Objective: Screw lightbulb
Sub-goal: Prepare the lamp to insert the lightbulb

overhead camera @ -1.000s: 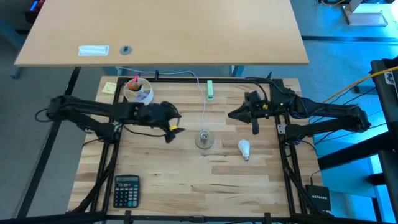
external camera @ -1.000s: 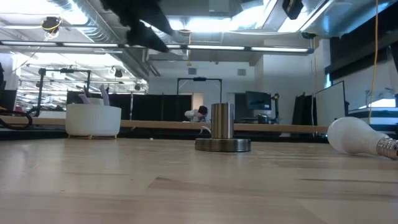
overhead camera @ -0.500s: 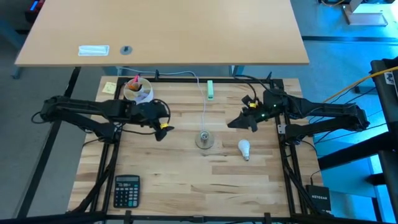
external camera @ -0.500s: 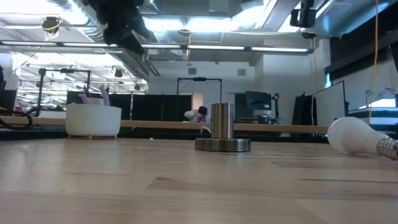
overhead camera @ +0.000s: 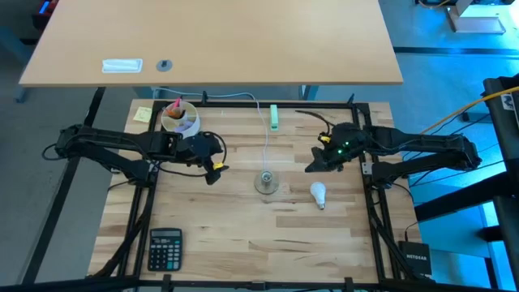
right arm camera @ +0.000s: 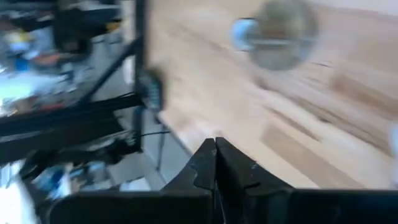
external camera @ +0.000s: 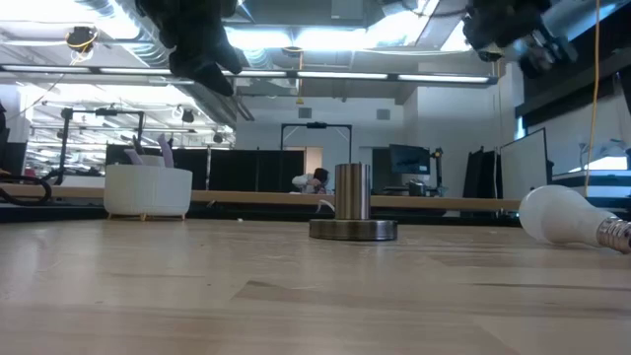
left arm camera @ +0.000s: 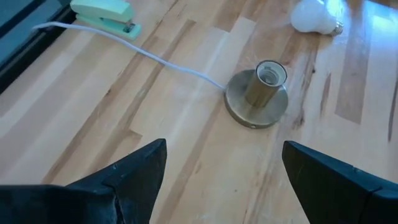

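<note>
The white lightbulb [overhead camera: 318, 193] [external camera: 562, 215] [left arm camera: 314, 15] lies on its side on the wooden table, right of the round metal socket [overhead camera: 266, 182] [external camera: 353, 207] [left arm camera: 258, 93], which stands upright on its flat base. My right gripper [overhead camera: 310, 168] [right arm camera: 216, 146] hangs shut above the table between the socket and the bulb, on their far side, touching nothing. My left gripper [overhead camera: 212, 172] [left arm camera: 224, 155] hovers open to the left of the socket, slanting down toward it, with nothing between its fingers.
A thin white cord [overhead camera: 268, 146] runs from the socket past a pale green stapler to the far edge. A white cup [overhead camera: 179, 118] [external camera: 148, 190] stands far left, beside a yellow note [overhead camera: 143, 114]. A calculator [overhead camera: 165, 248] lies near left.
My right gripper has sunk toward the table, tipped downward and rolled about its own axis; it now points toward the socket. My left gripper has drawn back a little from the socket toward the table's left edge. Bulb and socket have stayed put.
</note>
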`<action>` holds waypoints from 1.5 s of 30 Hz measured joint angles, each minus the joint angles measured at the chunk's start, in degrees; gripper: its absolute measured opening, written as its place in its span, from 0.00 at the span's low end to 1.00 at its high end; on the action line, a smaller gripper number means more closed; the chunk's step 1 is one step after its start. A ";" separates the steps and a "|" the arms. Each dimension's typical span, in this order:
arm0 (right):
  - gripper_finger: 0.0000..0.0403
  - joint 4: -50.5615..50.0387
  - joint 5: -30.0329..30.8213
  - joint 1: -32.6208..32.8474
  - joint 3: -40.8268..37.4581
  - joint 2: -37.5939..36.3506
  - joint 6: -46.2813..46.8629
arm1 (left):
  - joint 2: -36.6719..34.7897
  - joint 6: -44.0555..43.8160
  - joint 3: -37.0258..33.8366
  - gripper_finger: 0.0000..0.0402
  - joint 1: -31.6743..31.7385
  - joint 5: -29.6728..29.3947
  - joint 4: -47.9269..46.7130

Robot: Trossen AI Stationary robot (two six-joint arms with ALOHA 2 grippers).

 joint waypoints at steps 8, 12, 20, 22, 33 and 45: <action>0.01 -21.65 5.46 0.00 0.02 0.03 4.54 | 0.00 0.00 0.00 0.77 0.00 -0.50 -0.12; 0.01 -24.20 8.06 0.00 1.41 1.98 5.73 | 0.00 0.01 0.00 0.77 0.00 -1.39 -0.15; 0.02 -24.51 7.64 -0.81 1.65 7.33 -0.44 | 0.00 1.94 -0.02 0.77 0.00 -4.22 -0.20; 0.02 -25.56 7.17 -0.85 1.65 8.66 -2.16 | -0.02 1.94 -0.02 0.77 0.00 -4.30 -0.18; 0.02 -26.51 6.74 -0.83 1.63 15.36 -1.49 | -0.02 1.93 -0.02 0.77 0.00 -4.30 -0.32; 0.02 -25.67 5.01 -0.81 1.63 19.13 -6.39 | -0.02 1.68 -0.02 0.77 0.00 -4.30 -0.42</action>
